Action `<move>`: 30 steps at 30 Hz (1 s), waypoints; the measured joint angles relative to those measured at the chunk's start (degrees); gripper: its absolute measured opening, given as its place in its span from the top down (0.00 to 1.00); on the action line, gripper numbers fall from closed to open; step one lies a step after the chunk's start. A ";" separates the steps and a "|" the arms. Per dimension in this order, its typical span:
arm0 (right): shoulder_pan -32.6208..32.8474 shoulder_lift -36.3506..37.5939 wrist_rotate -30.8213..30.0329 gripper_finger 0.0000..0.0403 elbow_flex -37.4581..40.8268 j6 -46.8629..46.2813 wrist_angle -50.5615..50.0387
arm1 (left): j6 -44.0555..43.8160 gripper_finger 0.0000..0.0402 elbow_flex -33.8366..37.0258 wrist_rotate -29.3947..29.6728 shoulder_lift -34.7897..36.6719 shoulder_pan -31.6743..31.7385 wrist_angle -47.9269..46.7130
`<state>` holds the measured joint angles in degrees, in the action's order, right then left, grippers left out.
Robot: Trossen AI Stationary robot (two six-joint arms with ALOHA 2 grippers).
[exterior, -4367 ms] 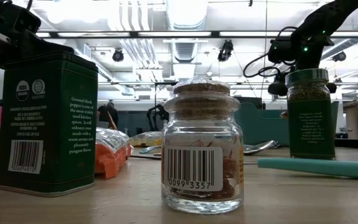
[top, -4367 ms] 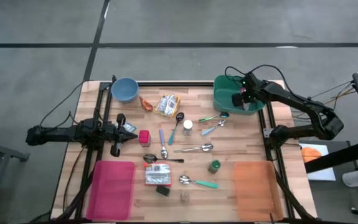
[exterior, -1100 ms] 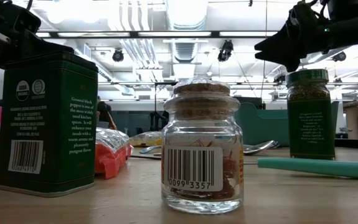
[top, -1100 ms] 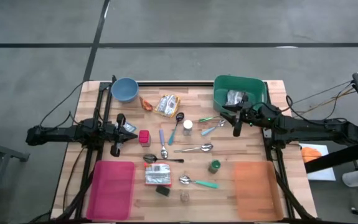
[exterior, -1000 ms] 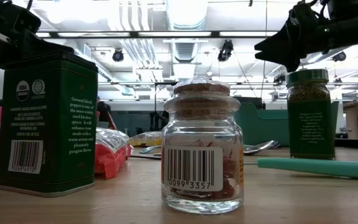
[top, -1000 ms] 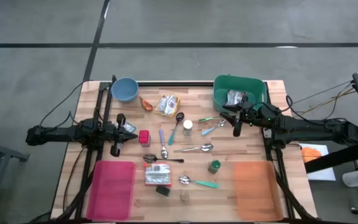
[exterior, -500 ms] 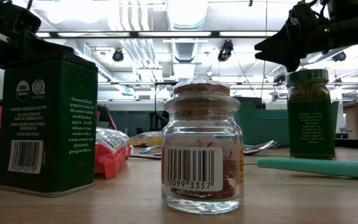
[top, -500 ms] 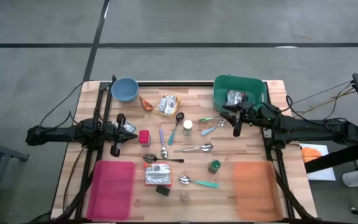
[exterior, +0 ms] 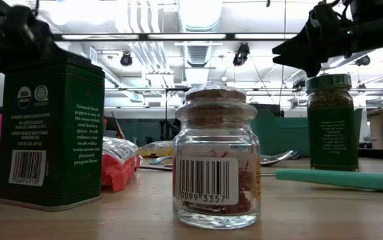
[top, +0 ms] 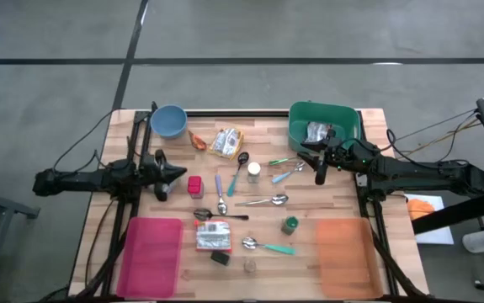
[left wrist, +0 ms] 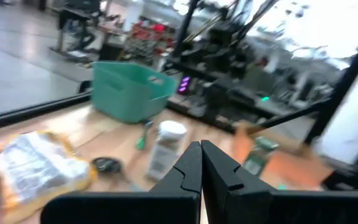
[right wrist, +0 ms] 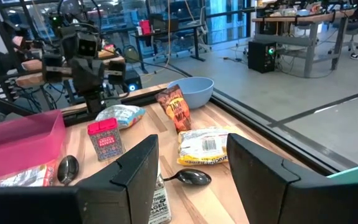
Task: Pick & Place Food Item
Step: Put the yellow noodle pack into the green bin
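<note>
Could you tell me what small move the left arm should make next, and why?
Probably open the left gripper and ease it toward the red tin. Its fingers are shut and empty, and that tin is a food item near them. The right gripper hangs open and empty beside the green bin, where a silvery packet already lies.

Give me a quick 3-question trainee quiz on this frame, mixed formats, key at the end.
1. True or false: the right gripper is holding a spoon.
2. Multiple choice: what lies inside the green bin? A) a silvery food packet B) a blue bowl C) a red spice tin
3. Short answer: are the left gripper's fingers open or shut?

Key
1. False: its fingers stand apart with nothing between them, just beside the bin.
2. A: the silvery packet is in the bin; the blue bowl and red tin are on the table.
3. Shut, tips together, empty.
</note>
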<state>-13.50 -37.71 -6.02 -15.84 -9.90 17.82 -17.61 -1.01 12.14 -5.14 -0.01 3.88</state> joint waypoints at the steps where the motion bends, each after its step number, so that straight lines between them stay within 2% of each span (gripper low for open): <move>1: 0.00 0.00 0.00 0.54 0.00 -0.02 0.01 | 0.73 1.00 -1.45 0.84 -1.22 0.00 -1.10; 5: 0.00 0.00 0.00 0.54 0.00 -0.01 -0.02 | 4.32 1.00 -11.85 2.53 -7.69 0.00 -8.67; 8: 0.00 0.00 0.00 0.54 0.00 -0.12 0.00 | 4.29 1.00 -20.58 2.72 -15.45 0.00 -18.20; 11: 0.00 0.00 0.00 0.54 0.00 -0.04 0.00 | 2.40 1.00 -28.02 5.35 -23.69 0.00 -24.57; 16: 0.00 0.00 0.00 0.54 0.00 -0.05 0.00 | -0.21 1.00 -35.80 11.50 -38.13 1.37 -26.70; 19: 0.00 0.00 0.00 0.54 0.00 -0.03 0.00 | -2.14 1.00 -40.56 12.10 -45.97 4.52 -28.61; 21: 0.00 0.00 0.00 0.54 0.00 -0.07 0.00 | -3.57 0.98 -44.25 11.09 -50.36 7.23 -31.40; 23: 0.00 0.00 0.00 0.54 0.00 -0.11 0.00 | -4.35 0.94 -47.13 7.40 -54.26 10.38 -32.87; 27: 0.00 0.00 0.00 0.54 0.00 -0.12 0.00 | -0.61 0.77 -51.19 -1.22 -61.33 15.23 -33.18; 30: 0.00 0.02 0.00 0.54 0.00 -0.02 0.00 | 0.92 0.63 -53.35 -4.85 -66.23 17.49 -33.05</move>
<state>-13.50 -37.69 -6.02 -15.84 -9.92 17.82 -16.69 -54.36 7.29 -71.37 17.48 -29.17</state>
